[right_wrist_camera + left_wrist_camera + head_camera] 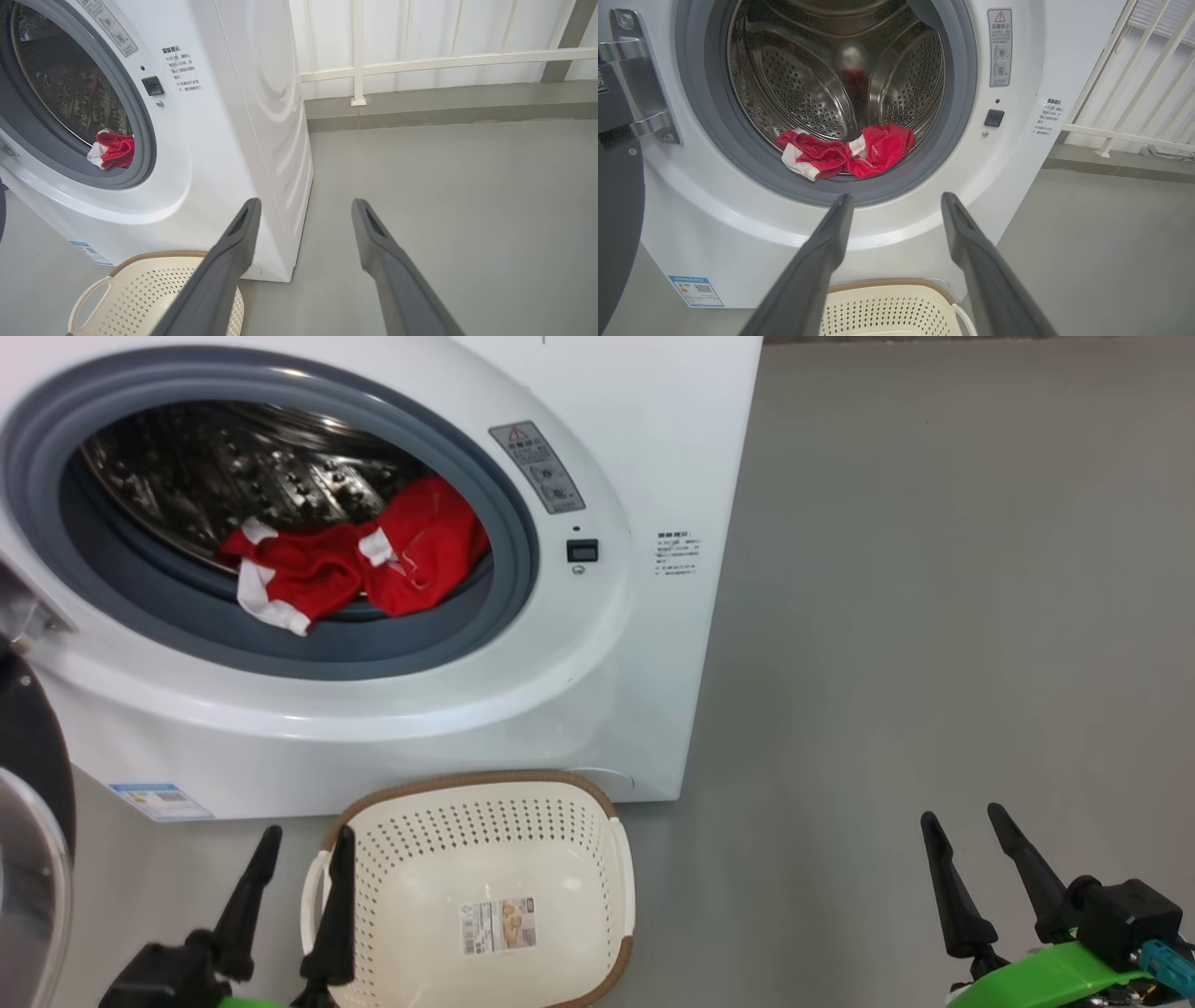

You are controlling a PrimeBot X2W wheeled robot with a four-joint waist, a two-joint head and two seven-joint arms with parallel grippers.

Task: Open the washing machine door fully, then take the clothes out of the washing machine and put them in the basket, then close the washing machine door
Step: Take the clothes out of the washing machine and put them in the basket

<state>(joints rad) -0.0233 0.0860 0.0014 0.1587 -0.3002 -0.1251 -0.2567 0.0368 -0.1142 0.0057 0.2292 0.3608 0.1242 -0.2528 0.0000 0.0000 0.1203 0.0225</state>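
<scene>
clothes (359, 565): red, look soft, light, floppy, in the washing machine (653, 448) drum by the front edge | grab: pinch a bunched fold | left gripper (309, 833): wide apart, empty | right gripper (962, 814): wide apart, empty

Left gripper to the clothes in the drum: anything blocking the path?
Nothing visible. The washing machine door is swung aside on the left, and the clothes lie at the drum's front edge by the grey rubber ring, straight ahead of the open left gripper. The basket sits lower, below that line.
</scene>
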